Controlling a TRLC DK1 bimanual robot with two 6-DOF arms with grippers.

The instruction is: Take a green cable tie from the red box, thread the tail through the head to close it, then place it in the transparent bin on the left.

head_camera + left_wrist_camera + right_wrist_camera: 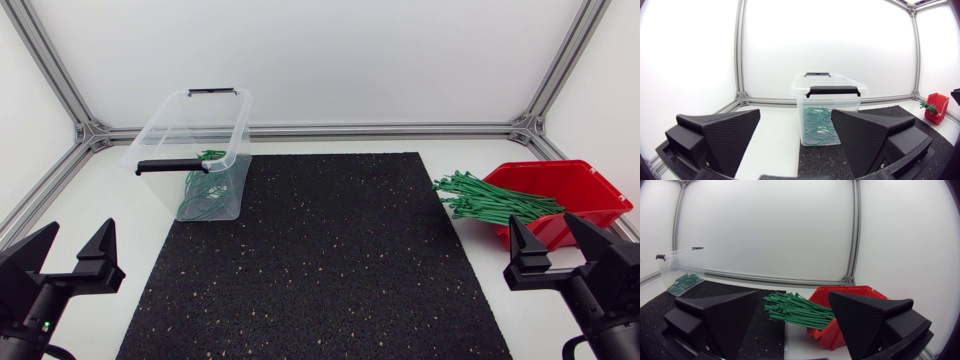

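One white table [100, 200], bounded along the far edge and both sides by a grey metal rail [380, 130]. Laid over its middle, one black speckled mat [330, 260], running from the near edge almost to the far rail, with a strip of white table left on either side. At the mat's far left corner, one transparent bin [247, 125], upright and lidless, standing on the mat, with two black handles, one at each end. At the right, just off the mat's edge, one red box [575, 185], tilted with its open mouth towards the mat. The rest of the mat's width as open room between bin and box. Two tools, both near the front edge: left tool [80, 225] over the left strip, right tool [540, 220] near the red box, each with its two wedge fingers spread wide and gripping nothing. Seen from the left wrist, left tool [795, 115] facing the transparent bin [829, 82]; from the right wrist, right tool [794, 295] facing the red box [850, 292]. Green cable ties [490, 200] in one straight bundle, too many to count, jutting from the box mouth in the air, out to the mat's edge. Looped ties [200, 195] heaped on the bin floor, count unclear.
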